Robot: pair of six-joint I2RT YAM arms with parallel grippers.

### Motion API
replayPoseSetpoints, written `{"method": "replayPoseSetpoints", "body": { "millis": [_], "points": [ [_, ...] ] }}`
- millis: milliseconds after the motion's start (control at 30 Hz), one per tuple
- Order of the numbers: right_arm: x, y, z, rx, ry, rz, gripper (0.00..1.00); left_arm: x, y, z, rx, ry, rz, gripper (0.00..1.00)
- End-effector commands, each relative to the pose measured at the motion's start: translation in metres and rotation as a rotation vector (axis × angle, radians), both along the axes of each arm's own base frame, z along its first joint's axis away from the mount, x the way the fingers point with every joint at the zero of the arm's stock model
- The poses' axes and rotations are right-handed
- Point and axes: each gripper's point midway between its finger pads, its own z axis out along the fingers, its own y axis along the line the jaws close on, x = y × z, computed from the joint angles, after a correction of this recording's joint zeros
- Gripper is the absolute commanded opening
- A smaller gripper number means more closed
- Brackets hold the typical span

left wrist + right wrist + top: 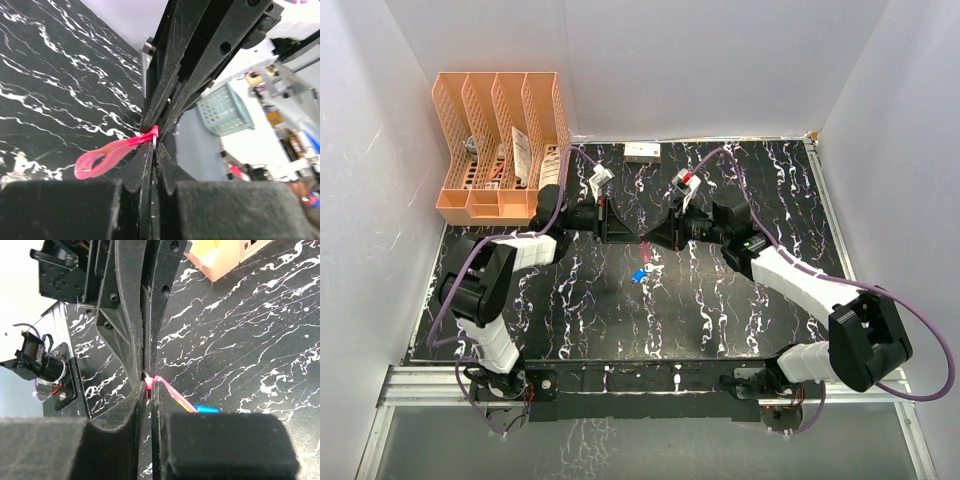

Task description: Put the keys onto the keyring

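Note:
My left gripper (636, 228) and right gripper (654, 230) meet tip to tip above the middle of the table. In the left wrist view my left gripper (155, 145) is shut on the thin metal ring (154, 141) of the keyring, and the red-pink strap (100, 157) hangs to the left. In the right wrist view my right gripper (149, 385) is shut on the strap (175, 396) itself. The blue-headed key (639, 274) and the silvery-white key (653, 268) lie on the table just below the grippers. The blue key also shows in the right wrist view (206, 408).
An orange file organiser (500, 140) stands at the back left, close to the left arm. A small white box (642, 151) lies at the back wall. White walls close in the black marbled table (620, 320) on three sides.

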Motion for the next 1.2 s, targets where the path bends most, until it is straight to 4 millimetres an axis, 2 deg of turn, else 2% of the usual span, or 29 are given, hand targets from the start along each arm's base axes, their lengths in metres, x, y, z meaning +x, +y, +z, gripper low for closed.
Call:
{"method": "replayPoseSetpoints", "body": {
  "millis": [0, 67, 200, 267, 667, 767, 933, 1167],
  "points": [
    [0.010, 0.005, 0.035, 0.062, -0.106, 0.003, 0.01, 0.003, -0.008, 0.006, 0.103, -0.153, 0.050, 0.00],
    [0.010, 0.004, 0.035, 0.063, -0.108, 0.000, 0.00, 0.004, -0.009, 0.002, 0.158, -0.171, 0.066, 0.00],
    [0.009, 0.003, 0.035, 0.067, -0.112, -0.010, 0.00, 0.003, -0.008, 0.007, 0.166, -0.181, 0.084, 0.00],
    [0.009, 0.001, 0.035, 0.069, -0.117, -0.018, 0.00, 0.004, -0.007, 0.009, 0.168, -0.189, 0.104, 0.10],
    [0.015, -0.007, 0.031, 0.119, -0.121, -0.114, 0.00, 0.006, -0.003, 0.019, 0.170, -0.311, 0.329, 0.30],
    [0.015, -0.010, 0.034, 0.171, -0.132, -0.149, 0.00, 0.004, 0.003, 0.026, 0.129, -0.341, 0.409, 0.41],
    [0.014, -0.017, 0.042, 0.292, -0.101, -0.216, 0.00, 0.002, 0.019, 0.033, 0.058, -0.384, 0.575, 0.50],
    [0.008, -0.025, 0.052, 0.463, -0.058, -0.256, 0.00, 0.009, 0.036, 0.043, 0.036, -0.431, 0.757, 0.52]
  ]
}}
